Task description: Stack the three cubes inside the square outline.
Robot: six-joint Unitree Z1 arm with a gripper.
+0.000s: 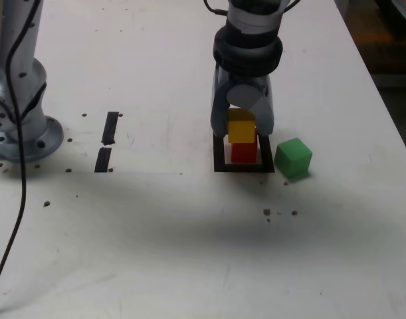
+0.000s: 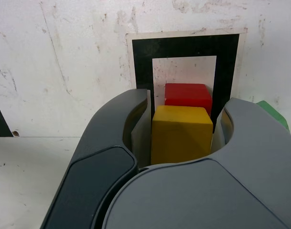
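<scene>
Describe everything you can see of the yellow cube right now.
The yellow cube is a small, solid-coloured block with matte, plain faces and slightly worn edges. It sits upright between the fingers of the gripper, directly above the red cube, which stands inside the square outline. Whether it already rests on the red cube cannot be told. In the wrist view the jaws flank its two sides closely. The green cube lies apart, outside the outline.
</scene>
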